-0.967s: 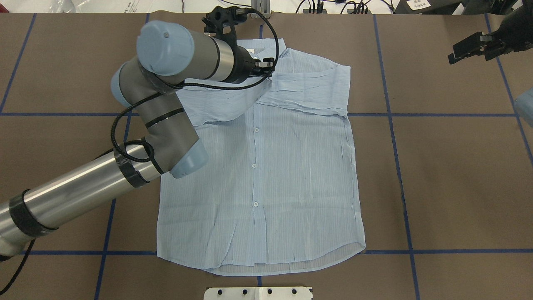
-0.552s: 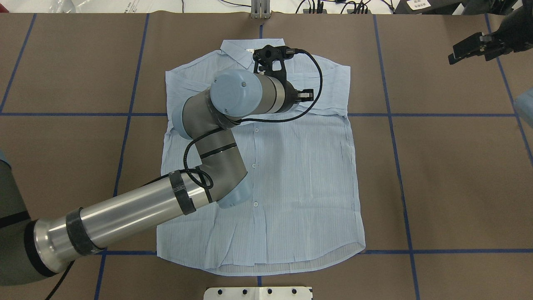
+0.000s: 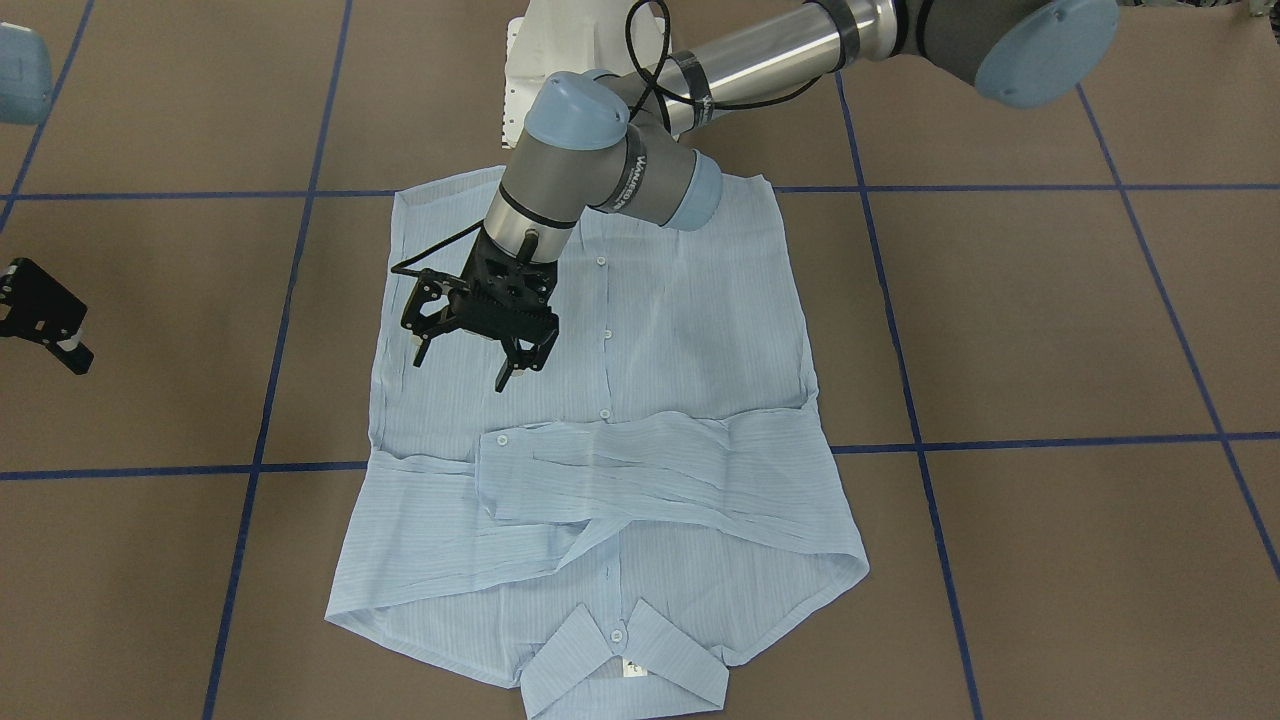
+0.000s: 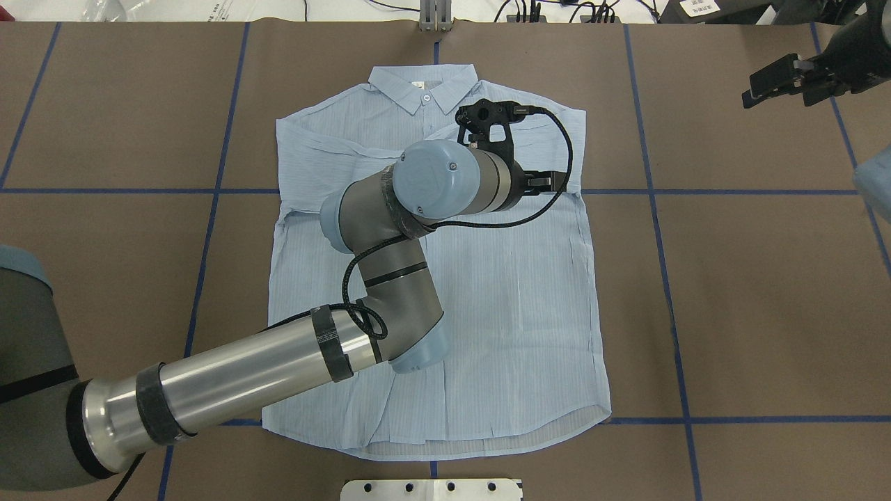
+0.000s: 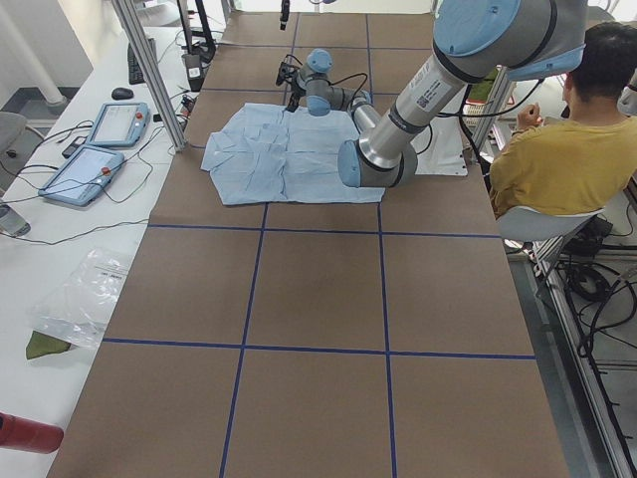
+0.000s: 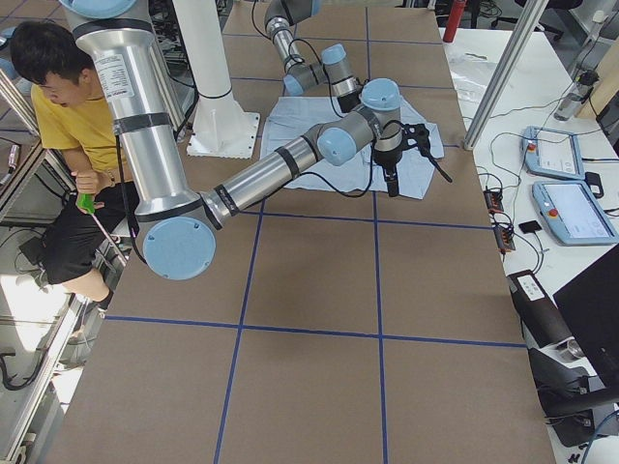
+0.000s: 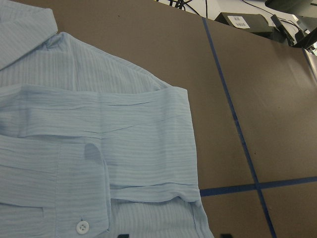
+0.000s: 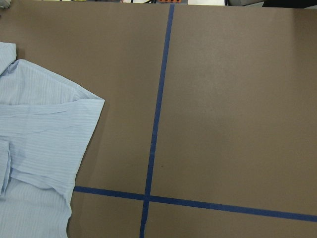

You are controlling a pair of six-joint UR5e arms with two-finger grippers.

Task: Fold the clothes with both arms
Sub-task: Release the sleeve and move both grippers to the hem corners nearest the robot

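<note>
The pale blue shirt (image 3: 690, 330) lies flat on the brown counter (image 3: 1050, 330), buttoned side up. Its collar (image 3: 625, 650) points away from the robot and its hem (image 4: 480, 438) is nearest the robot's base. Both sleeves (image 3: 640, 470) are laid across the chest, one over the other, with a cuff (image 3: 500, 445) ending near the shirt's edge.

The left tool (image 3: 460, 370) hangs just above the shirt body, on the robot's right of the button row and a little to the hem side of the crossed sleeves. Its fingers are spread wide and hold nothing. The right tool (image 4: 779, 82) sits well off the garment, over bare counter, and its fingers stand wide open.

With the sleeves in, the step in hand looks like the body fold, hem up toward the collar, one tool per hem corner. To do it well:

- The left arm should go to the hem corner (image 4: 268, 421) on its own side, so the arms do not cross.
- The right arm takes the other corner (image 4: 605, 414).
- This cloth is thin, so each tool should press its fingertips to the counter and pinch front and back layers together.
- Both should lift low and travel at one pace, keeping the hem taut between them.
- They should lay the cloth down over the sleeves rather than drag across them, since the sleeves lie loose and would shift.
</note>
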